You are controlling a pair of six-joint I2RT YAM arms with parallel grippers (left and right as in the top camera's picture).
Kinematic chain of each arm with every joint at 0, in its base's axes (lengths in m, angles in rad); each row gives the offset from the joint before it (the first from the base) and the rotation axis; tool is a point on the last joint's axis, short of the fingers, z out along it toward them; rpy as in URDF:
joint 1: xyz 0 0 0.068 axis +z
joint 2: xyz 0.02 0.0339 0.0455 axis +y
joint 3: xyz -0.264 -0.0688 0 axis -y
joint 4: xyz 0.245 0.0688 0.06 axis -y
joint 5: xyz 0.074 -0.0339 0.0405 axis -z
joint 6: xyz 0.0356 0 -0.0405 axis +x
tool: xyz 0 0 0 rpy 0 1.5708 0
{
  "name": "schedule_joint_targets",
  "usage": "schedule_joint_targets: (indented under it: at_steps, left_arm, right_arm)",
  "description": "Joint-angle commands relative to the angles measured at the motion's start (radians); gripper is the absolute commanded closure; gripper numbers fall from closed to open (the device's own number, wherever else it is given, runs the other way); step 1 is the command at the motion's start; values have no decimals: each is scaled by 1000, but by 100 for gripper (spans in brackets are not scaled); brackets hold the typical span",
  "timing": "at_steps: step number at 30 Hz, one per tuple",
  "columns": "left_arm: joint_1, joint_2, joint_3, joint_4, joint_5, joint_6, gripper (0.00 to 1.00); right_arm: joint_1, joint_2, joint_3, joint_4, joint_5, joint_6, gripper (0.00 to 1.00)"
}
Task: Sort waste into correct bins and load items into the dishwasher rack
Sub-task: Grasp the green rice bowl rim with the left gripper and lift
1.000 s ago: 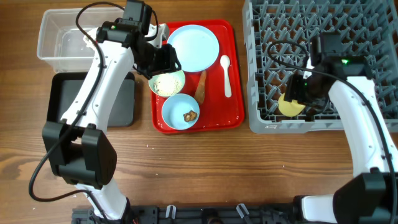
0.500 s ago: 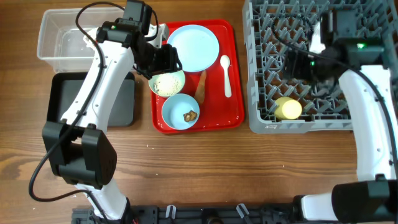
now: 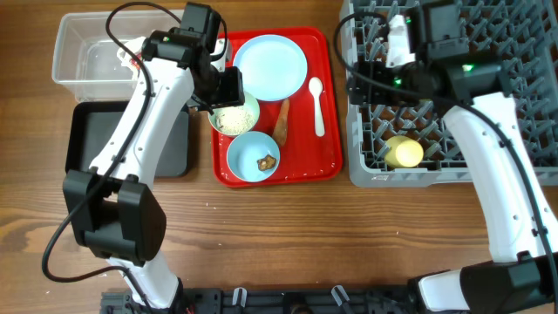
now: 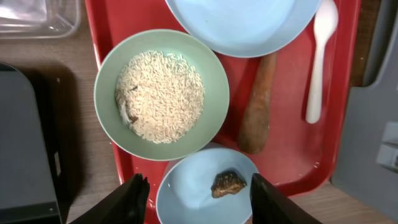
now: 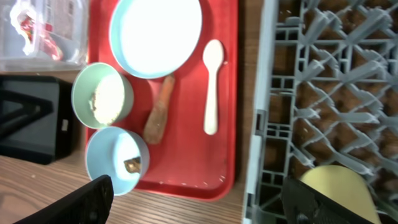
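Right gripper (image 5: 199, 200), wide open and empty, has drawn off the yellow cup (image 3: 404, 152) to the left edge of the dishwasher rack (image 3: 370, 174). Left gripper (image 4: 198, 190) stays open, empty, left of the rack. Bare wooden table (image 3: 305, 235).

The tray (image 3: 332, 131) is red, plate (image 3: 270, 67) light-blue, spoon (image 3: 317, 105) white, cup (image 3: 404, 152) yellow, rack (image 3: 523, 52) grey.

On the worktop (image 3: 261, 235) the serving tray (image 3: 331, 105) sits between two containers at left (tub (image 3: 74, 52) behind, shallow tray (image 3: 170, 148) in front) and the rack (image 3: 418, 177) at right. On the serving tray, the plate (image 3: 270, 68) lies at the back, with the spoon (image 3: 317, 106) to its right. The rice bowl (image 3: 234, 118) is front-left of the plate, the stick (image 3: 282, 120) is just right of that bowl, and the lump bowl (image 3: 244, 148) is foremost. The cup (image 3: 404, 152) lies in the rack's front-left part.
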Motion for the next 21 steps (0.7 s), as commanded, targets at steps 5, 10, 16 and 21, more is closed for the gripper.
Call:
schedule_joint_targets:
  at_steps: [5,10,16,21]
  left_arm:
    - [-162,4,-74,190,-196,-36,47]
    - [-209,53,-127,320,-270,-77,48]
    - [-204,146,-128,356,-274,-77,50]
    - [-192,206,-128,381,-274,-77,51]
  right_arm:
    - [-15,11,10,26,105,105,12]
    - [-42,11,10,11,122,97,5]
    - [-42,11,9,-7,153,95,0]
    - [-42,11,8,-8,153,95,0]
